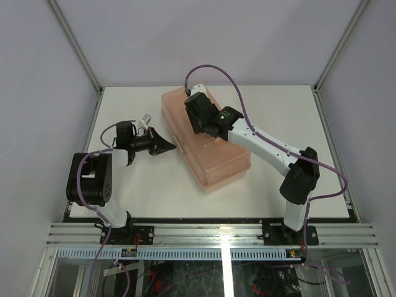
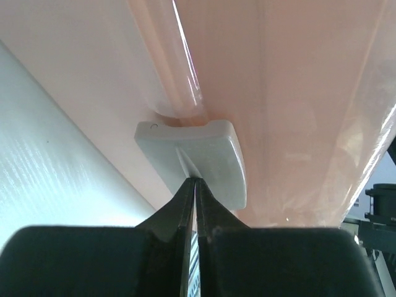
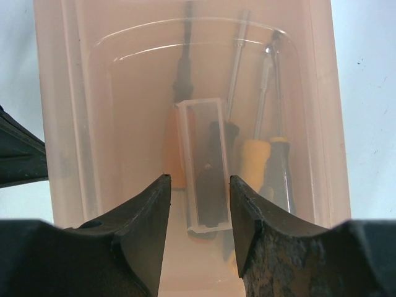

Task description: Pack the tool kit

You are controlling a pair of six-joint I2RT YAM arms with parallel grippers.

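Note:
The salmon-pink translucent toolbox point(image 1: 218, 159) lies closed on the table, set at a slant. My left gripper point(image 1: 172, 146) is shut, and its tips point(image 2: 195, 180) touch the grey latch point(image 2: 207, 151) on the box's left side point(image 2: 297, 93). My right gripper point(image 1: 197, 120) hangs over the far half of the lid point(image 3: 124, 93) with its jaws closed on the handle. Through the lid I see an orange-handled screwdriver point(image 3: 173, 154), a yellow-handled one point(image 3: 253, 162) and a yellow-black one point(image 3: 279, 173). The hammer and pliers cannot be made out.
A small white-grey part sits on my left wrist, just behind the gripper. Frame posts stand at the table's back corners. The rail with both arm bases runs along the near edge.

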